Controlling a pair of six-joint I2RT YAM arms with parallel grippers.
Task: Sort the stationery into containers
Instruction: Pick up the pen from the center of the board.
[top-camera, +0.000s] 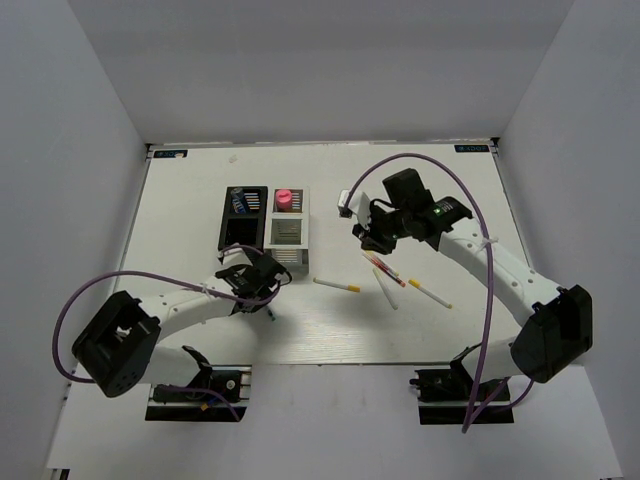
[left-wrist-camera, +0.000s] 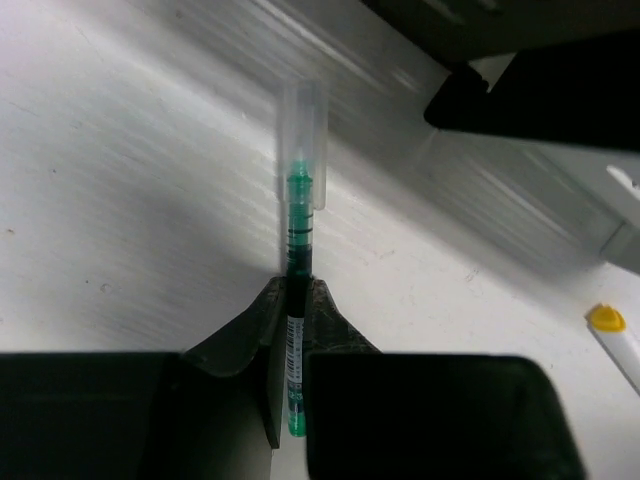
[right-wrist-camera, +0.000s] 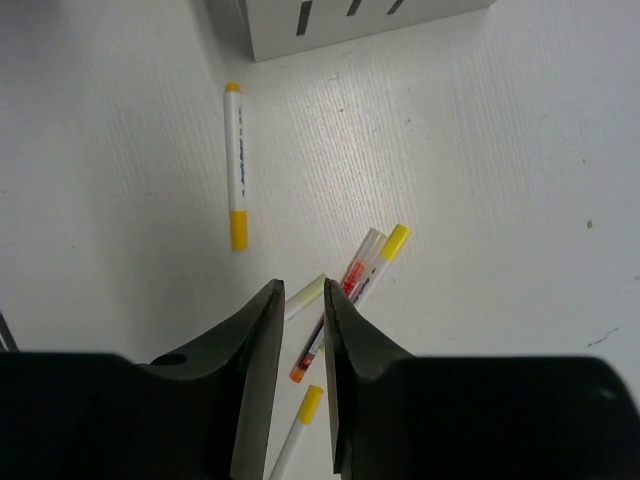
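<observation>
Left wrist view first: the left gripper (left-wrist-camera: 297, 292) is clamped fully shut on the thin dark green pen (left-wrist-camera: 299, 225). The barrel is pinched between the two fingers (left-wrist-camera: 335, 322) and the clear-capped end sticks out past them over the table (left-wrist-camera: 120, 200). I can't tell whether the cap actually touches the surface. From the top view, that gripper sits just near of the black box (top-camera: 243, 232), which is joined on its right to the white box (top-camera: 288, 232). A blue-and-white tube (top-camera: 240, 202) stands in the far compartment of the black one, and a stubby pink marker (top-camera: 284, 200) in the far compartment of the white one. Over on the right, the right gripper (right-wrist-camera: 303, 300) has its jaws only a little apart, with a thin gap and nothing in it. It hangs above the loose pile to the right of the boxes. Right under it is the red pen (right-wrist-camera: 352, 283), bunched up with a couple of the yellow-tipped sticks (right-wrist-camera: 388, 245). One more stick (right-wrist-camera: 236, 165) lies on its own further left, near the white box.
</observation>
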